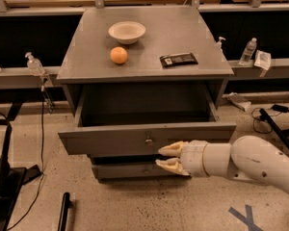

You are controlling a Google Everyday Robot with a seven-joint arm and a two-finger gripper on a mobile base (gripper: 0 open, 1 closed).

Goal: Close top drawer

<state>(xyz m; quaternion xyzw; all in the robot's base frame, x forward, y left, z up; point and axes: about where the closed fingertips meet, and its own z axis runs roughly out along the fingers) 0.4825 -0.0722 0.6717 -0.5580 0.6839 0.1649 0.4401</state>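
The top drawer (111,139) of the grey cabinet is pulled out. Its flat grey front panel has a small metal knob (148,141) in the middle, and its inside looks empty. My gripper (164,157), on a white arm coming from the right, is right in front of the front panel, just below and right of the knob. Its two cream fingers (171,149) point left with a narrow gap between them and hold nothing.
On the cabinet top (86,66) are a white bowl (127,32), an orange (119,55) and a dark packet (178,59). A lower drawer front (120,170) sits under the open one. Bottles (34,64) stand on side ledges. Cables and a black stand (5,177) lie left.
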